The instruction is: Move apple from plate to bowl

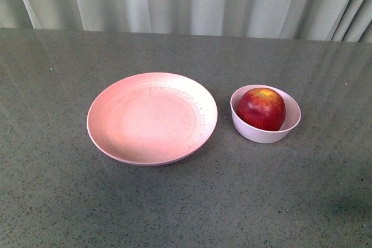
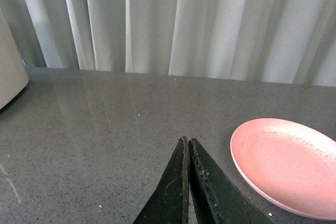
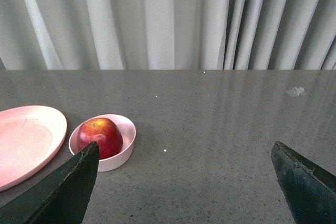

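Apple: the dark red apple (image 1: 261, 108) with a yellow-orange patch at its top sits inside the bowl (image 1: 256, 133), leaning toward the far-left part of the wall; it also shows in the right wrist view (image 3: 100, 137), resting in the bowl (image 3: 122, 157).
Bowl: small, pale pink-white, standing on the worktop (image 1: 186, 201) just to the right of the plate, with a narrow strip of worktop between them.
Plate: wide, shallow, salmon-pink (image 1: 152, 118), with faint dark specks along its far-right rim; nothing lies on it. Part of it shows in the left wrist view (image 2: 286, 163) and in the right wrist view (image 3: 26, 142).
Left gripper: its two dark fingers are pressed together (image 2: 187, 153) with nothing between them, above bare worktop, with the plate off to one side.
Right gripper: spread wide (image 3: 184, 158), one dark finger (image 3: 63, 190) at each lower corner of its wrist view, holding nothing; bowl and apple lie beyond it, near one finger.
Worktop: grey, speckled stone look.
Background: pale pleated curtain (image 1: 186, 1) behind the far edge of the worktop.
Front view: neither arm shows.
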Available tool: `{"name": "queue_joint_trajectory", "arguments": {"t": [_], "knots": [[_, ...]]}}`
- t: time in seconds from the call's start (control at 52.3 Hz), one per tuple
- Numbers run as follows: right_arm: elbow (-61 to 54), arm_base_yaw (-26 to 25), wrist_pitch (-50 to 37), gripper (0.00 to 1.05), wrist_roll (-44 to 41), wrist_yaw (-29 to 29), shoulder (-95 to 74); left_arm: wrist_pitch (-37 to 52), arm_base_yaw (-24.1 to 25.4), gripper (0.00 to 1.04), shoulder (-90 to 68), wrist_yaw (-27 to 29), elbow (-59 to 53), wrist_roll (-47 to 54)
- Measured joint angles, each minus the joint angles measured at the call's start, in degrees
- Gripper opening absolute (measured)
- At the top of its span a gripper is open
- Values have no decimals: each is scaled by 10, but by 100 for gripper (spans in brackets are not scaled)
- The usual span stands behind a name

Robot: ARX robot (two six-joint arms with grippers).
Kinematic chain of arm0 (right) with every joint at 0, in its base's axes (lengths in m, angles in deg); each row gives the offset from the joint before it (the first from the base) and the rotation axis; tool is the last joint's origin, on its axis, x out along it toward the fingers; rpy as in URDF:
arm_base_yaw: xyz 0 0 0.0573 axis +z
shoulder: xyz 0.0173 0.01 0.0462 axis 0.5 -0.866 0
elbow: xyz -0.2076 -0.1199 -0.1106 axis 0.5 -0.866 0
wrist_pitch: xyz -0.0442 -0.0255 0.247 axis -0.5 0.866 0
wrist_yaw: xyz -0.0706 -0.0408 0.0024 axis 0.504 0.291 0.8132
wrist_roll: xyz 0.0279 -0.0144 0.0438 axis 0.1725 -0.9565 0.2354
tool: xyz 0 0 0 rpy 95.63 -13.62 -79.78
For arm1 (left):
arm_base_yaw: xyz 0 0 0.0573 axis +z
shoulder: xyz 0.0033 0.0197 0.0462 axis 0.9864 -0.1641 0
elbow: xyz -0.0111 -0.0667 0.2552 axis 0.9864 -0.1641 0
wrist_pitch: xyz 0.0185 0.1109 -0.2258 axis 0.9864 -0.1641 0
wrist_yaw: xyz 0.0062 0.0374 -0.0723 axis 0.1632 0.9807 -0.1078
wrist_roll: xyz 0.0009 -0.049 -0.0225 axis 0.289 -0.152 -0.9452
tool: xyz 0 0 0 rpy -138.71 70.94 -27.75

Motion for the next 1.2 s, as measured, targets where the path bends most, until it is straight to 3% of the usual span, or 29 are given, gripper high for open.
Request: {"name": "queue_joint_trajectory", "arguments": {"t": [0.096,0.669,1.109,1.147,1.205], "knots": [[0,0,0,96,0,0,0,-89,0,2,69,0,0,0],[0,0,0,96,0,0,0,-96,0,2,83,0,0,1],[0,0,0,96,0,0,0,-96,0,91,83,0,0,0],[0,0,0,96,0,0,0,-96,0,98,83,0,0,1],[0,0,0,96,0,0,0,-96,0,95,83,0,0,2]]}}
